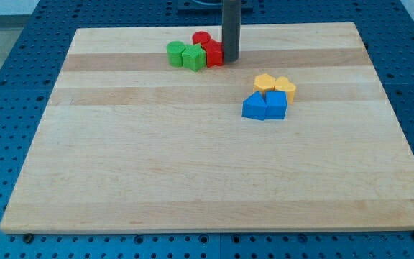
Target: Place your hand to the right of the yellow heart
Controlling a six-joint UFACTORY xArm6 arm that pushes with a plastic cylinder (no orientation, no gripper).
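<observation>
Though my tip holds nothing, touching the far red block | yellow heart looks light, rigid, slides easily | approach its right side.

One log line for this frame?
tip: right of red blocks, touching or nearly | yellow heart: lower right, apart | placement: not yet done

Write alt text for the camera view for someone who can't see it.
My tip rests beside red blocks and green blocks near the wooden board's top; two yellow blocks and two blue blocks cluster right of centre.
</observation>
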